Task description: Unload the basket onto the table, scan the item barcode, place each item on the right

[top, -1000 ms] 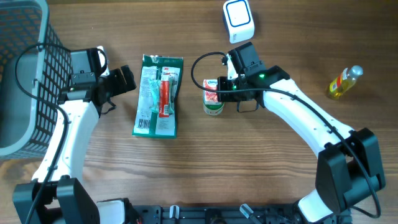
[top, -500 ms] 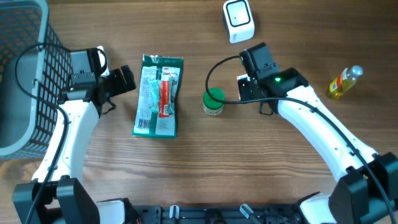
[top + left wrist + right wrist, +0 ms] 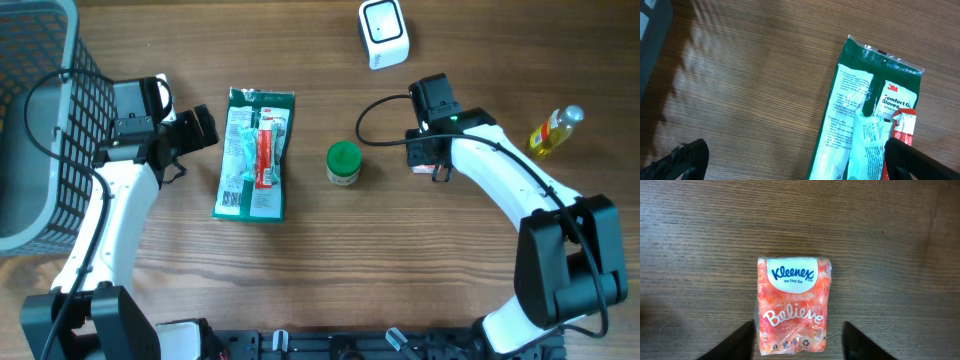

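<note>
Shifted right from the jar (image 3: pixel 343 160), right gripper (image 3: pixel 797 340) stands parted astride the tissue pack (image 3: pixel 793 305) on the surface (image 3: pixel 890 230); left gripper (image 3: pixel 800 157) gapes wide.

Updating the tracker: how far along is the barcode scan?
Done: no scan shows. In hand: nothing; the right gripper stands open astride the Kleenex pack, flat on the table, apart from the scanner. The left gripper hangs open by the 3M gloves pack. Left: grip an item, present its barcode to the scanner.
</note>
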Available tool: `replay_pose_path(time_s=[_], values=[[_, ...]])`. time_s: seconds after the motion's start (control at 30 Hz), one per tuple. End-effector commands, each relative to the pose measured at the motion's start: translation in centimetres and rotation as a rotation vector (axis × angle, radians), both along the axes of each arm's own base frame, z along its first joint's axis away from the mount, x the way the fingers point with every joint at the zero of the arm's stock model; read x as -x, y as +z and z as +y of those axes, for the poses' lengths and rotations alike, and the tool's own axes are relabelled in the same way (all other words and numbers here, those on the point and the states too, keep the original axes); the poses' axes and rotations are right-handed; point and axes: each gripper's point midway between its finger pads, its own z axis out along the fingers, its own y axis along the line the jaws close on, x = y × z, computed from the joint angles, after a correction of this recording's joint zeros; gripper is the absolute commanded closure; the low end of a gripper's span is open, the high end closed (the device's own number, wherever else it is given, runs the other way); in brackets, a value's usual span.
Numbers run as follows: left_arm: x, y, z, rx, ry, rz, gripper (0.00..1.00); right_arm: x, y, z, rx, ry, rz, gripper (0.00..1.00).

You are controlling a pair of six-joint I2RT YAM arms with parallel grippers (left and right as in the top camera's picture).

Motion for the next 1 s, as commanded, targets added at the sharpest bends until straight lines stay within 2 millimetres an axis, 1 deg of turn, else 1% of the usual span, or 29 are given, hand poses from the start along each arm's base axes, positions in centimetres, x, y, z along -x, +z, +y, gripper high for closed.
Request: replay_pose_path(time_s=[0.0,0.07,0.1,0.13,0.2,0.23,0.27,0.33,0.43,0.47,0.67,0.7,0.73,0.8,0.83,0.87,0.9,0.97], values=[[-0.2,0.3,0.0,0.001,-0.016,-0.010,0.00,0.1,-0.8,-0.9,-0.055,-0.058,0.029,0.37],[-0.2,0.3,0.0,0.002,-0.016,-0.010,0.00,0.2,-1.1,-0.8,-0.191,-0.056,0.066,0.37],[-0.2,0.3,0.0,0.002,-0.016,-0.010,0.00,0.5,-1.0,-0.9,-0.278,-0.053,0.091,0.39],[-0.2,0.3,0.0,0.002,-0.016,-0.010,0.00,0.6,-1.0,-1.5,-0.323,-0.078,0.104,0.41],[-0.2,0.3,0.0,0.002,-0.016,-0.010,0.00,1.1,-1.3,-2.4,-0.414,-0.123,0.127,0.51],[-0.2,0.3,0.0,0.002,-0.016,-0.010,0.00,1.6,-1.7,-2.8,-0.428,-0.138,0.138,0.57],[-0.2,0.3,0.0,0.002,-0.016,-0.010,0.00,2.0,-2.3,-3.0,-0.430,-0.145,0.148,0.59],[-0.2,0.3,0.0,0.001,-0.016,-0.010,0.00,2.6,-3.4,-2.6,-0.443,-0.140,0.148,0.58],[-0.2,0.3,0.0,0.002,-0.016,-0.010,0.00,2.9,-4.7,-1.9,-0.464,-0.118,0.121,0.59],[-0.2,0.3,0.0,0.002,-0.016,-0.010,0.00,2.6,-5.0,-1.9,-0.465,-0.112,0.096,0.60],[-0.2,0.3,0.0,0.002,-0.016,-0.010,0.00,1.0,-4.5,-1.9,-0.469,-0.095,0.026,0.62],[-0.2,0.3,0.0,0.002,-0.016,-0.010,0.00,0.7,-4.3,-1.9,-0.469,-0.093,0.019,0.61],[-0.2,0.3,0.0,0.002,-0.016,-0.010,0.00,0.6,-4.0,-1.9,-0.470,-0.094,0.020,0.59],[-0.2,0.3,0.0,0.002,-0.016,-0.010,0.00,0.4,-2.7,-1.8,-0.473,-0.093,0.025,0.54],[-0.2,0.3,0.0,0.002,-0.016,-0.010,0.00,-0.1,-1.6,-1.8,-0.473,-0.088,0.006,0.54],[-0.2,0.3,0.0,0.002,-0.016,-0.010,0.00,-0.7,-1.0,-1.9,-0.472,-0.080,-0.021,0.54],[-0.2,0.3,0.0,0.002,-0.016,-0.010,0.00,-1.0,-0.8,-1.9,-0.471,-0.078,-0.035,0.58],[-0.2,0.3,0.0,0.002,-0.016,-0.010,0.00,-1.2,-0.9,-1.9,-0.472,-0.078,-0.041,0.63]])
